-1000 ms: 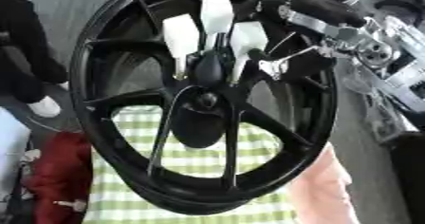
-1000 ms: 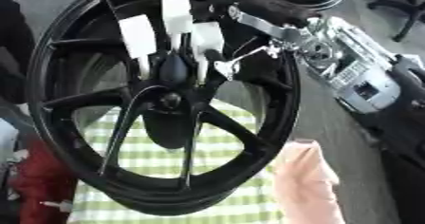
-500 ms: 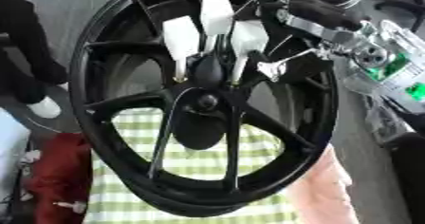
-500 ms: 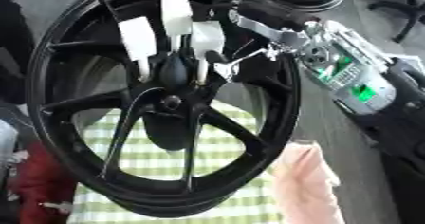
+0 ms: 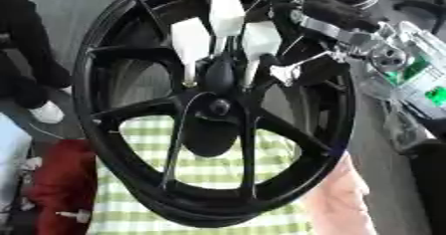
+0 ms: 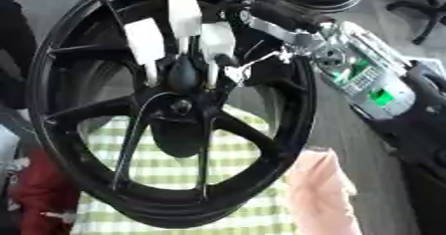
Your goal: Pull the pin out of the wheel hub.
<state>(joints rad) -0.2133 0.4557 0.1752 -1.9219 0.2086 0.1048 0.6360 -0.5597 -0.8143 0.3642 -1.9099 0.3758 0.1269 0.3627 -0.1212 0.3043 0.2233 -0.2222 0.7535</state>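
Note:
A large black spoked wheel [image 5: 131, 104] stands upright close in front of me and fills both views. Its hub [image 5: 214, 107] sits at the centre where the spokes meet. Just above the hub a dark rounded pin head [image 5: 219, 72] sticks out. My right hand [image 5: 228, 15] reaches in from the upper right, its black and silver fingers [image 6: 146, 36] at the right-hand one of the white blocks. The silver and black right wrist [image 5: 335, 27] lies across the rim. My left hand shows in neither view.
Under the wheel lies a green-and-white checked cloth [image 5: 261, 179]. A red object [image 5: 56, 179] lies at the lower left and a pink one [image 6: 322, 194] at the lower right. A person in dark clothes [image 5: 26, 55] stands at the left edge.
The right forearm has shifted slightly toward the left. The hand stays at the right-hand white block and the wheel holds its place.

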